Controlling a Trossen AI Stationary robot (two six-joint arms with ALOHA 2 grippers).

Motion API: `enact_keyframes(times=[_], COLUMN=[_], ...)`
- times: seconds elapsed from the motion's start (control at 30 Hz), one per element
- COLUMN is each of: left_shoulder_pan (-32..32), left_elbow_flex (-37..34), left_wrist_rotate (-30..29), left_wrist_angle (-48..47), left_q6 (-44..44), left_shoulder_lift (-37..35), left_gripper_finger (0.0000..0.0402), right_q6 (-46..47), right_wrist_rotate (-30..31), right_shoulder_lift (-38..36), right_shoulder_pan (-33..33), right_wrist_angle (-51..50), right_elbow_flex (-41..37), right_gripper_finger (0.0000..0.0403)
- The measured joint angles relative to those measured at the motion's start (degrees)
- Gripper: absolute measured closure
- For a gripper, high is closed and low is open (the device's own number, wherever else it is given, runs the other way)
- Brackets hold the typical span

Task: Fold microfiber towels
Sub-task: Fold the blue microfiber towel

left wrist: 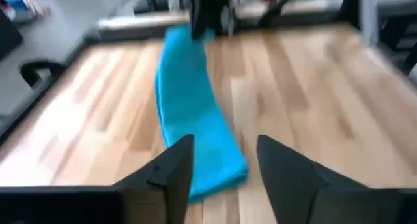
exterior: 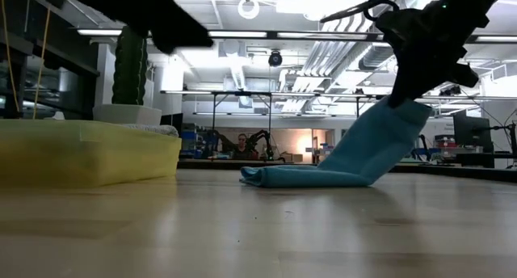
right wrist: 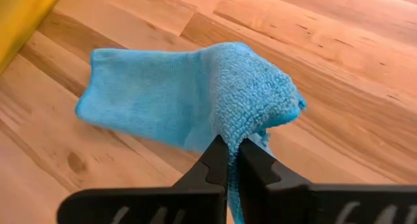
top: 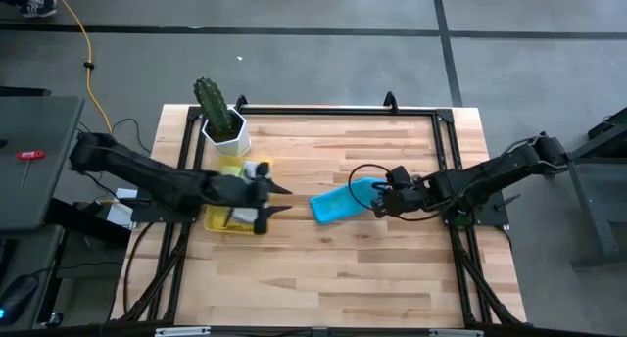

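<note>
Mid-table, the right gripper (top: 377,202) pinches the blue towel's (top: 338,202) lifted right end mid-fold, the left gripper (top: 277,200) open just left of it; next, I'd guess, the left gripper takes the towel's left end.

Counts: one light blue towel (top: 338,202) on the table (top: 343,268), one yellow tray (top: 227,219) with yellow-green and light grey cloths (top: 245,168) in it — number unclear. One potted cactus (top: 216,110). Two grippers — left (top: 277,199), right (top: 377,202).

bright overhead room lights (low view glares); left wrist view blurred.
</note>
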Motion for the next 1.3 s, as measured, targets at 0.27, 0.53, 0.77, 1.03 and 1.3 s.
enact_keyframes(times=[0.27, 0.53, 0.77, 1.03, 1.3], left_shoulder_pan=[4.2, 4.5, 4.0, 6.8, 9.7], left_elbow_flex=[10.0, 21.9, 28.0, 28.3, 28.2], left_wrist_rotate=[2.9, 3.4, -0.8, -3.8, -1.1], left_wrist_angle=[-1.0, -7.5, -17.6, -18.2, -15.1], left_q6=[0.4, -3.9, -8.8, -8.5, -5.3], left_shoulder_lift=[25.1, 43.1, 45.5, 46.4, 47.1], left_gripper_finger=[0.0386, 0.0399, 0.0401, 0.0401, 0.0401], right_q6=[-0.4, -2.4, -3.4, -1.4, 3.1], right_wrist_rotate=[0.4, 1.9, 3.0, 3.2, 3.6], right_shoulder_lift=[-1.8, -4.0, -5.7, -6.8, -4.7], right_shoulder_pan=[-0.1, 0.0, 0.0, 1.0, 2.5], right_wrist_angle=[-0.7, -2.3, -4.1, -4.8, -4.1], right_elbow_flex=[0.0, 0.0, 0.0, 0.0, 0.0], right_gripper_finger=[0.0403, 0.0403, 0.0403, 0.0403, 0.0403])
